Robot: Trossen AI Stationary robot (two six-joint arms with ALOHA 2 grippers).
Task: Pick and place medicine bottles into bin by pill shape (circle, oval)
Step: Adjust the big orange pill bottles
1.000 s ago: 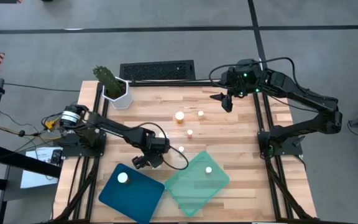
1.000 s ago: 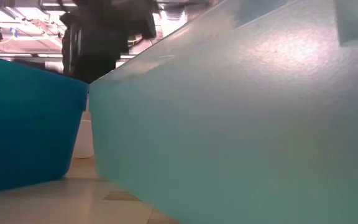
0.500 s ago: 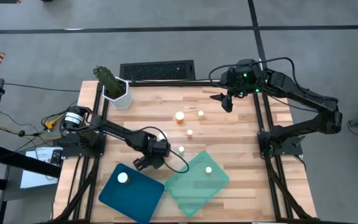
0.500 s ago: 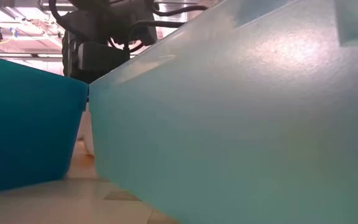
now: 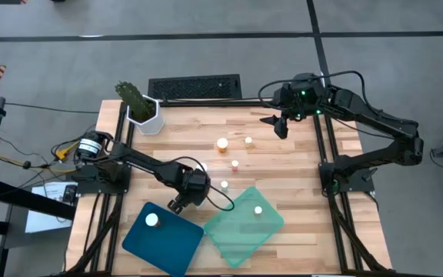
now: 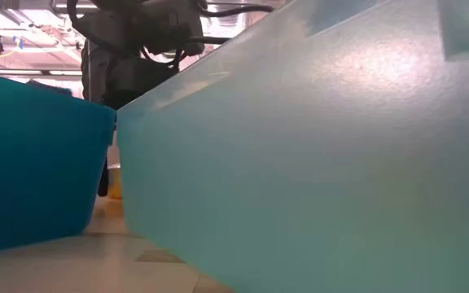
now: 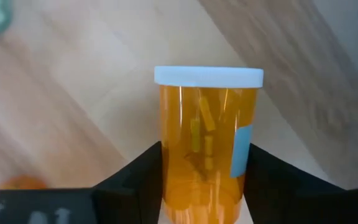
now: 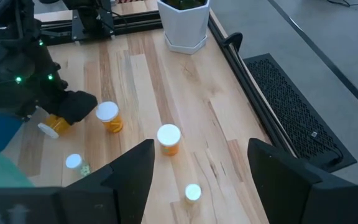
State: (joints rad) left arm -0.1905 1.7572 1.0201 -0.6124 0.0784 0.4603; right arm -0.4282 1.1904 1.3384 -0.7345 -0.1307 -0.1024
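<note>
An amber medicine bottle [image 7: 204, 143] with a white cap [image 7: 208, 76] and long pills inside lies on its side on the wood, just beyond the far edge of the blue tray [image 5: 171, 246]. My left gripper [image 5: 181, 203] stands over it, pointing down, shut on it. In the high view the gripper hides this bottle. Several more bottles stand mid-table [image 5: 222, 144] [image 5: 248, 141] [image 5: 234, 163] [image 5: 224, 185]. One bottle is in the blue tray [image 5: 152, 220] and one in the green tray [image 5: 258, 209]. My right gripper [image 5: 279, 123] hangs open, high over the far right. My left gripper pinches the bottle's amber body [image 7: 166, 168] between its two fingers [image 7: 138, 180], one on each long side, toward the end away from the cap. The fingers come from above and lie across the bottle. In the right wrist view the bottle [image 8: 53, 126] lies on the table.
The green tray [image 5: 241, 231] lies right of the blue one at the near edge. A white pot with a green plant [image 5: 146, 115] stands at the far left corner. A black mat [image 5: 194, 87] lies beyond the far edge. Bare wood stretches to the right of the bottles.
My left gripper has rolled about its own axis and its fingers have closed in from wide apart onto the lying bottle. It has kept its place over the table. My right arm has kept still.
</note>
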